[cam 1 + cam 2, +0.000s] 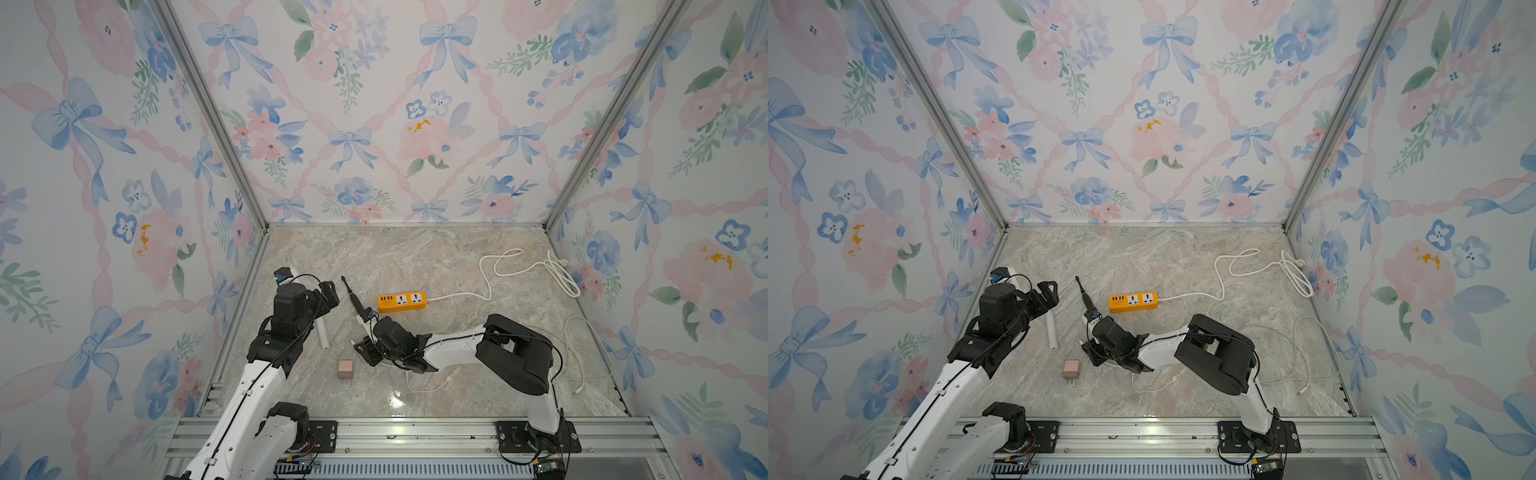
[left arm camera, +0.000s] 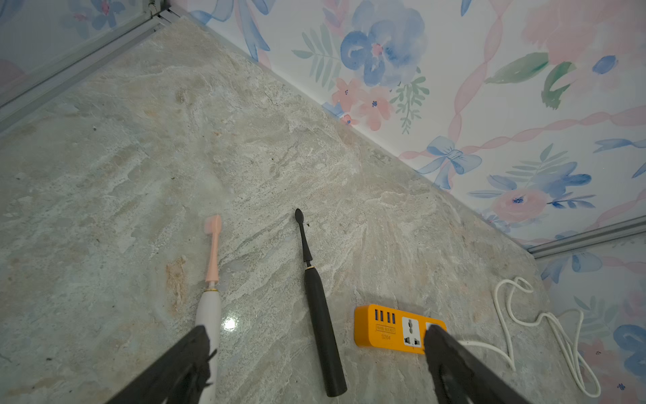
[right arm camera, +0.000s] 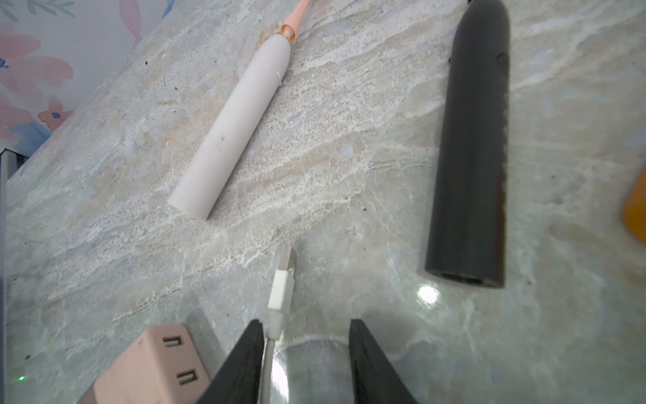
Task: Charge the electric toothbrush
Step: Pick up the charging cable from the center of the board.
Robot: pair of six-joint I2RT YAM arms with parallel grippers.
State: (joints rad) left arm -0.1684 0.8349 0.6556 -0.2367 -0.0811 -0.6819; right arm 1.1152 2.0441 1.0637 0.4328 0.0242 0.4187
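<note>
The right gripper (image 3: pixel 307 325) is down at the marble table (image 3: pixel 105 245) with its jaws partway apart — a clear gap between them, nothing pinched yet. The thin white cable (image 3: pixel 267 356) runs along the inner face of one finger, and its plug (image 3: pixel 281 290) lies just ahead of the tips, metal end pointing away.

I'd say the step in hand is taking hold of that plug, and the line-up looks off-centre. Better to shift so the white plug body, not the cord, sits mid-gap. Pressing on its flat sides should stop it swivelling.

Just beside the jaws sits the pink adapter (image 3: pixel 153 363). Beyond lie the black toothbrush (image 3: pixel 472 140), its base end near the plug, and the white toothbrush (image 3: pixel 237 122), the two apart from each other. Which one is to be charged I cannot tell. The orange power strip (image 2: pixel 384 327) lies past the black one. The left gripper (image 2: pixel 316 328) hangs over the table — jaws wide, empty.
</note>
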